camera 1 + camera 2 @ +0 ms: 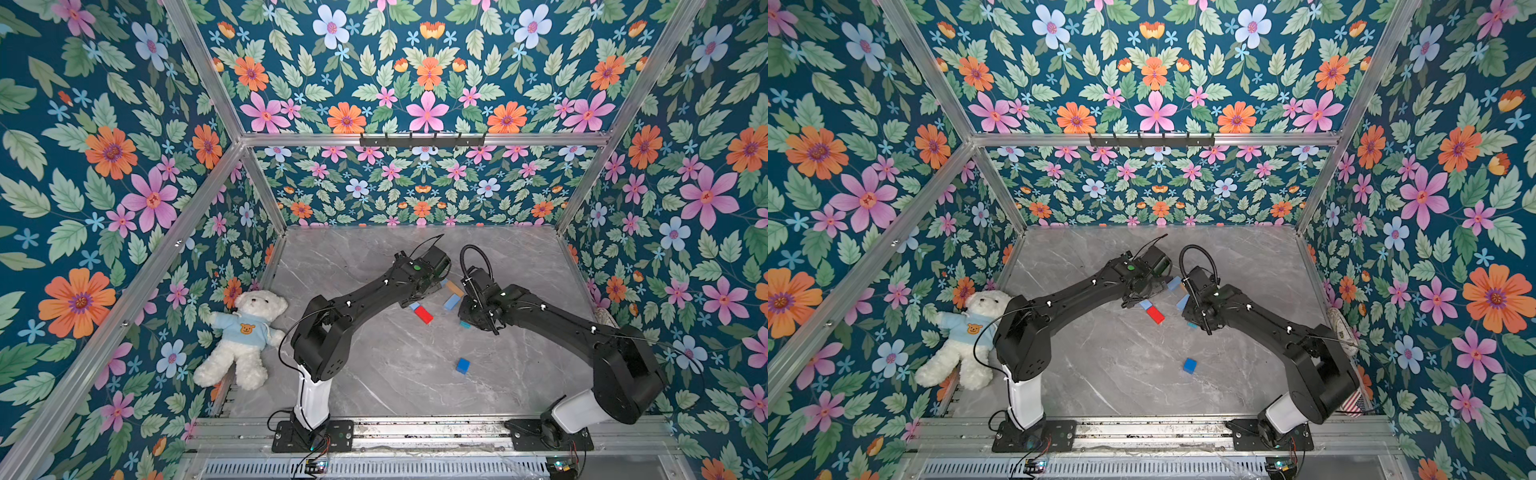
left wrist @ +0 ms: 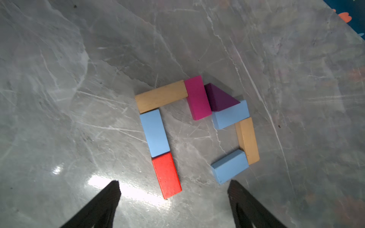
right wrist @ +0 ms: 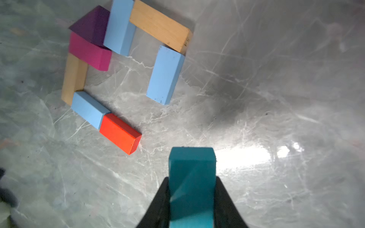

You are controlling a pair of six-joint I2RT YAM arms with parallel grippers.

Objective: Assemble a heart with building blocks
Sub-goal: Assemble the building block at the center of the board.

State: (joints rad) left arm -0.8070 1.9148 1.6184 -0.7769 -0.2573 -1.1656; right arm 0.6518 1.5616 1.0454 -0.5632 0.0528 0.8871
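Placement time: the right fingers [image 3: 158,207] pinch the teal block [image 3: 191,177] by its sides, clear of the counter [image 1: 395,386]. The heart [image 2: 162,96] has eight pieces down and lies open at its pointed end, with the purple wedge [image 2: 219,98] sitting in the notch.

The job, by the look of it, is to mirror the red block [image 2: 166,174]. That means setting the teal one end-on against the loose light blue block [image 2: 230,166] across the heart, angled in toward the heart's point. Done well, it comes down flat, lands just short of that light blue end and slides into contact; a hard shove would likely skew that side of the heart. Room at the tip must be left for the dark blue cube [image 1: 462,365], which lies well apart from the heart.

The left fingers [image 2: 102,207] are spread wide with nothing held, hovering over the heart's open end. The red block's free end shows in the gap between them, touching neither. From the right fingers, the heart lies ahead and apart, the red block its nearest piece.
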